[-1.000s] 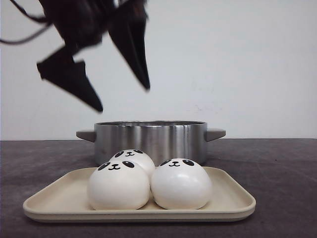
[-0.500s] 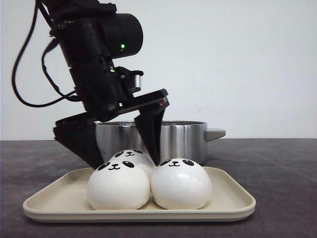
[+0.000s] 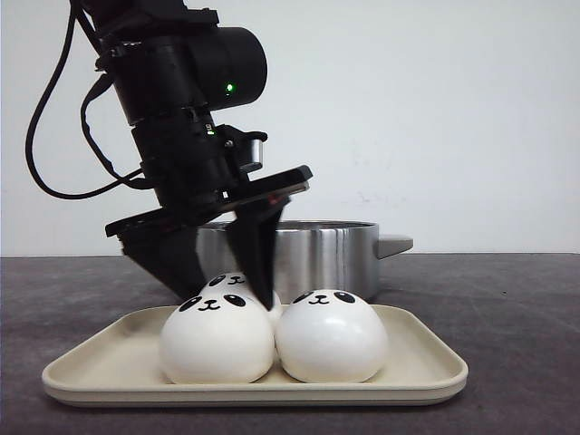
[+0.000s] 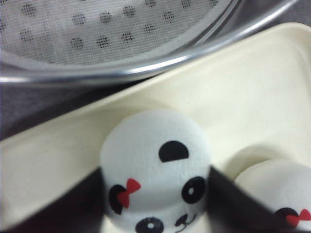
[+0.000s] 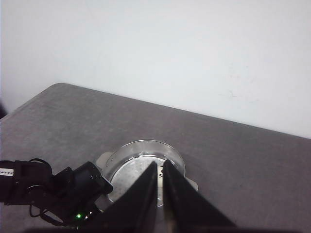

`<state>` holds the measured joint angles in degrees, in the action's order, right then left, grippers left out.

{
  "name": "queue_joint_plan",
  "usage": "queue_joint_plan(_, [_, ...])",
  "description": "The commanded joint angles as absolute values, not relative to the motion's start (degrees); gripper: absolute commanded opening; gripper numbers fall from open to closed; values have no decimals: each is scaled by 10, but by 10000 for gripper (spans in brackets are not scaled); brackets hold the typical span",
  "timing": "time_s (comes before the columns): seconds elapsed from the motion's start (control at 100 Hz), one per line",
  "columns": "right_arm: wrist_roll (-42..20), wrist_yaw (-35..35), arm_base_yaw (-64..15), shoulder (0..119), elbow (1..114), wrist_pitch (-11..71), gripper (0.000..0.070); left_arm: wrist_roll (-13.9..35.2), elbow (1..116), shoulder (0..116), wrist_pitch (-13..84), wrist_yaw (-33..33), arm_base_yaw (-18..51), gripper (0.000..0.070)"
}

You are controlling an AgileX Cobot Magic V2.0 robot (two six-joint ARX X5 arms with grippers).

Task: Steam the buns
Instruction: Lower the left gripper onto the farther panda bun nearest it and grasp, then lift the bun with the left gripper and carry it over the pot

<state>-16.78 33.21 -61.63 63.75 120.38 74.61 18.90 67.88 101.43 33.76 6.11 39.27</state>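
Note:
Three white panda-faced buns lie on a beige tray (image 3: pixel 426 358): one front left (image 3: pixel 217 340), one front right (image 3: pixel 331 335) and a rear bun (image 3: pixel 232 281) behind them. My left gripper (image 3: pixel 227 294) reaches down over the tray, and its black fingers press both sides of the rear bun. In the left wrist view that bun (image 4: pixel 155 141) has a red bow, and the left gripper (image 4: pixel 154 169) is closing on it. A neighbouring bun (image 4: pixel 277 189) lies beside it. My right gripper (image 5: pixel 160 164) hangs high above the table, shut and empty.
A steel pot (image 3: pixel 326 254) with two grey handles stands just behind the tray; its perforated steamer plate (image 4: pixel 97 29) shows in the left wrist view. From above, the pot (image 5: pixel 131 160) sits mid-table on the dark grey surface, with the left arm (image 5: pixel 58 187) beside it.
My left gripper came down from above the pot onto the tray, and its fingers then drew together around the rear bun. The buns and the pot have stayed in place.

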Motion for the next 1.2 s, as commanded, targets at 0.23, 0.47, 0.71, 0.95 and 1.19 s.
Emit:
queue_joint_plan(0.23, [-174,335,-624,644,1215,742,12,167,708,1005,375,64,399,3])
queue_joint_plan(0.47, [-172,335,-624,643,1215,742,12,168,759,896,375,94,414,3])
queue_joint_plan(0.71, [-171,335,-624,643,1215,742,12,140,850,850,373,47,405,3])
queue_joint_plan(0.95, [-171,335,-624,643,1215,742,12,105,894,884,321,23,362,3])
queue_joint_plan(1.19, [-165,335,-624,644,1215,742,12,97,894,972,282,10,316,3])
